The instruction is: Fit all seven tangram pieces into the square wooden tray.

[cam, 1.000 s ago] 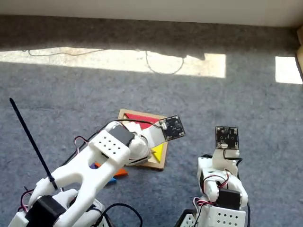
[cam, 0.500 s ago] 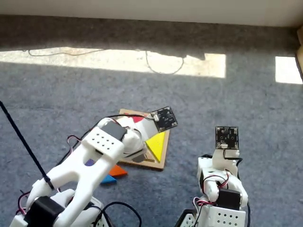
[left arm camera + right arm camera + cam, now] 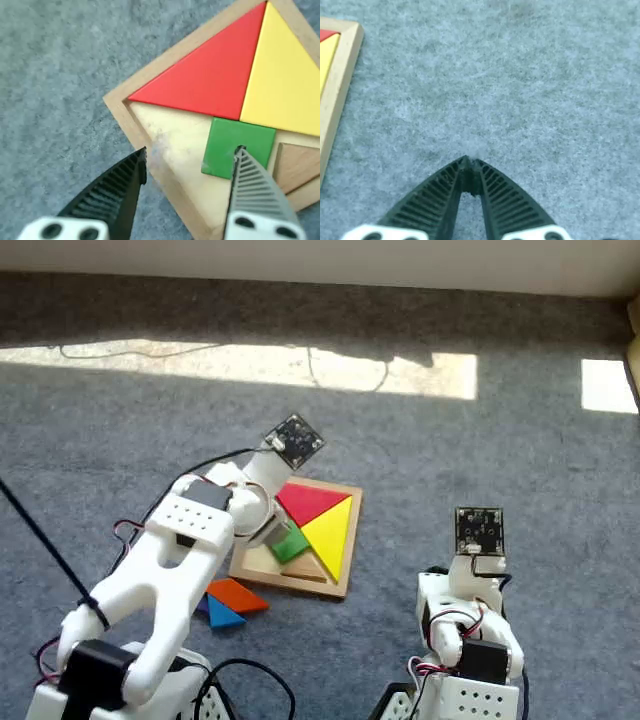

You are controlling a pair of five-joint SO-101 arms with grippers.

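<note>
**Overhead and wrist views.** 12 o'clock points away from the arm bases.

**Near, 5 o'clock.** The right arm [image 3: 465, 625] stands folded over its base. The right gripper [image 3: 470, 164] hangs just above the grey carpet [image 3: 480, 440]. Its jaws are closed tip to tip, with nothing between them.

**Near, 7 o'clock.** The left arm [image 3: 185, 550] rises from its base and stretches toward 1 o'clock. Beside its forearm an orange piece [image 3: 240, 595] lies on the carpet, just outside the tray's near edge. A blue piece [image 3: 222, 614] touches it at its 7 o'clock.

**Centre.** The square wooden tray [image 3: 353, 540] lies flat on the carpet, turned slightly. The left gripper [image 3: 191, 150] hovers over the tray's 9 o'clock corner, jaws spread wide and holding nothing. The tip of the black finger [image 3: 115, 190] is over the rim, and that of the pale finger [image 3: 255, 195] is over the green square [image 3: 222, 145].

**In the tray.**
- The red triangle [image 3: 312, 502] fills the 12 o'clock part.
- The yellow triangle [image 3: 330, 535] fills the 3 o'clock part and shares one long edge with the red.
- The green square sits near the middle, touching both triangles.
- A tan piece [image 3: 300, 165] lies just beside the square at its 5 o'clock; its outline cannot be made out.
- Bare tray floor shows at 9 o'clock.

**Far, 12 o'clock.** A sunlit strip [image 3: 200, 365] crosses the carpet, with a thin cable [image 3: 345, 390] looping through it.
</note>
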